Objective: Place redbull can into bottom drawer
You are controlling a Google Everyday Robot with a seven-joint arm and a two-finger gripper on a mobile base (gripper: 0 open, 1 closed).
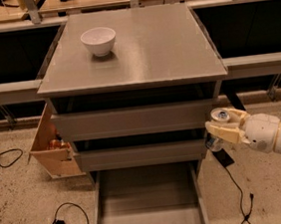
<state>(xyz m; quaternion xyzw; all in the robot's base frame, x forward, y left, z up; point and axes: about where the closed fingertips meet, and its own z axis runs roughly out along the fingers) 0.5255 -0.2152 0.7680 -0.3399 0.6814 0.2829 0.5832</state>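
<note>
The gripper (226, 125) grips the redbull can (219, 115) above-right of the bottom drawer (146, 203). Lowering there risks clipping its right wall or dropping the can outside.

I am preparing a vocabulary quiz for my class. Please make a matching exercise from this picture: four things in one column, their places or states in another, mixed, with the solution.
1. white bowl
2. redbull can
3. bottom drawer
4. cardboard box

A. pulled open
B. held in the tool, to the right of the cabinet
C. on the cabinet top
D. beside the cabinet, at the picture's left

Pairs: 1-C, 2-B, 3-A, 4-D.
</note>
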